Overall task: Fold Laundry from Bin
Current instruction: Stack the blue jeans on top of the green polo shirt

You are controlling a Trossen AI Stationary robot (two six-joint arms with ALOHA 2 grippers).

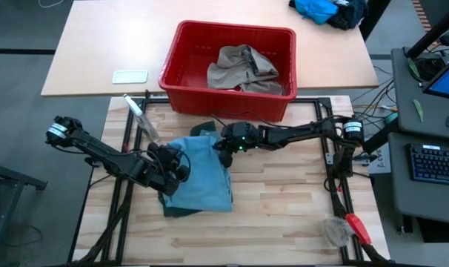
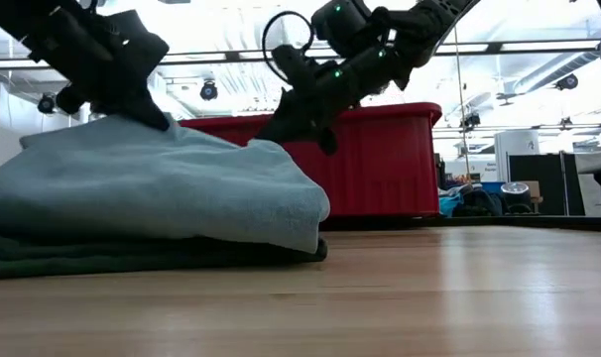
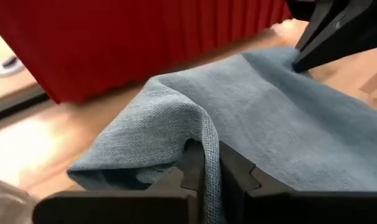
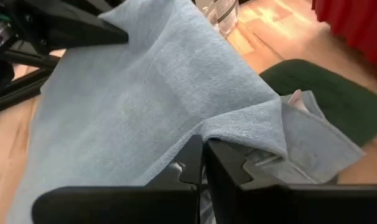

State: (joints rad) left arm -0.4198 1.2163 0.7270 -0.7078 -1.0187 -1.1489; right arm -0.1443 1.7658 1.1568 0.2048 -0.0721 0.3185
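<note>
Softly folded light blue garment (image 1: pixel 202 174)

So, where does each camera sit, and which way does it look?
High: above, straight down; both arms, red bin, blue cloth.
Low: table height, level; both arms above the cloth.
Left wrist: left tool shut on cloth.
Right wrist: right tool shut on cloth.
All share the cloth.

My matt black plastic fingers (image 3: pixel 235 177) pinch light blue trousers (image 1: pixel 202 174) of coarse woven denim; dark green shorts (image 4: pixel 325 93) look soft and matt; the bin (image 1: pixel 228 100) is glossy ribbed red plastic; the table (image 1: pixel 284 215) is smooth pale wood
</note>
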